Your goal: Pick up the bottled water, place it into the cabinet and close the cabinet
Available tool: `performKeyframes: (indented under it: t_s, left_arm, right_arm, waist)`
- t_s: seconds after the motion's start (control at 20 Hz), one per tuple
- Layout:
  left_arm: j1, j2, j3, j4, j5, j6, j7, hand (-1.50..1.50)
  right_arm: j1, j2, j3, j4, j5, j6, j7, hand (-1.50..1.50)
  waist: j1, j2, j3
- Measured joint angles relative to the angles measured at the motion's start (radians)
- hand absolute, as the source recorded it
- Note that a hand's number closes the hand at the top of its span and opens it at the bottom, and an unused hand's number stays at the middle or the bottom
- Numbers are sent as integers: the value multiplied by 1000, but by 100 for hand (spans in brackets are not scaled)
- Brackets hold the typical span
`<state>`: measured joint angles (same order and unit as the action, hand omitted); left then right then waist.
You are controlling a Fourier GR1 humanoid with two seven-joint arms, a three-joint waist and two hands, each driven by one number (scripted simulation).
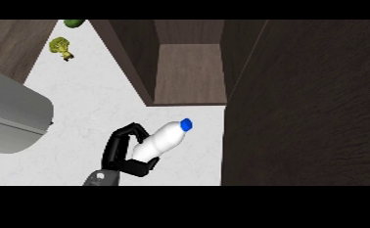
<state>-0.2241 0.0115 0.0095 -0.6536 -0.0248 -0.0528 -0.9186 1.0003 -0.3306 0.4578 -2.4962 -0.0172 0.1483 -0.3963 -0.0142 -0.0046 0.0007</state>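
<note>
One robot hand [123, 153], which we take for the left, curled round the bottled water [162, 140], tilted above the white worktop [94, 85], blue cap toward the open cabinet [189, 70], broccoli [61, 47] far back.

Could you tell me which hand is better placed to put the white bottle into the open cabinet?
Probably the left hand: it is curled round the white, blue-capped bottle, cap aimed toward the open dark wooden cabinet. The right hand is not visible.

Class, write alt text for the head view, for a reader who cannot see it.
A black robot hand grips a white water bottle with a blue cap, tilted toward an open wooden cabinet on a white counter. Its door stands open at right; broccoli lies far left.
</note>
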Motion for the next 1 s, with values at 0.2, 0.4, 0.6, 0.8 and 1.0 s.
performKeyframes:
  t_s: [0.2, 0.4, 0.6, 0.8, 1.0]
  left_arm:
    - [-28, -7, -109, -81, 103, 53, 91, 150]
    - [-55, -10, -217, -174, 197, 155, 202, 150]
    - [-113, -11, -320, -254, 264, 271, 328, 150]
    - [-207, -11, -387, -262, 341, 374, 408, 150]
    - [-309, -7, -422, -230, 389, 461, 475, 150]
  right_arm:
    - [3, -13, -12, -2, -2, -4, -8, -150]
    - [-2, -18, -23, 1, -5, -6, -11, -150]
    - [27, -23, -23, 3, -6, -5, -45, -150]
    - [37, -30, -37, 5, -9, -3, -62, -150]
    - [55, -40, -59, 5, -13, 6, -92, -150]
  waist:
    - [-2, 0, -1]
    - [-2, 0, -1]
    - [-10, 0, -1]
    - [-18, 3, -1]
    - [-25, 6, -1]
